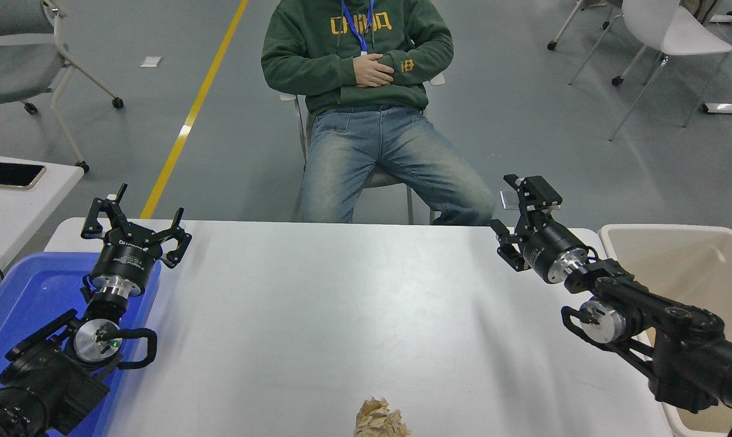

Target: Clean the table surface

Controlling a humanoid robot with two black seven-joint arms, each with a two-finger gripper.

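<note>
Fingers spread, empty: right gripper (522, 216) (far-right edge), left gripper (134, 227) | table surface (317, 303) | crumpled paper (381, 419)

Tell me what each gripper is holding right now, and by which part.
Nothing is held. The left gripper and the right gripper are both open and empty; the paper wad lies untouched at the table's near edge.
</note>
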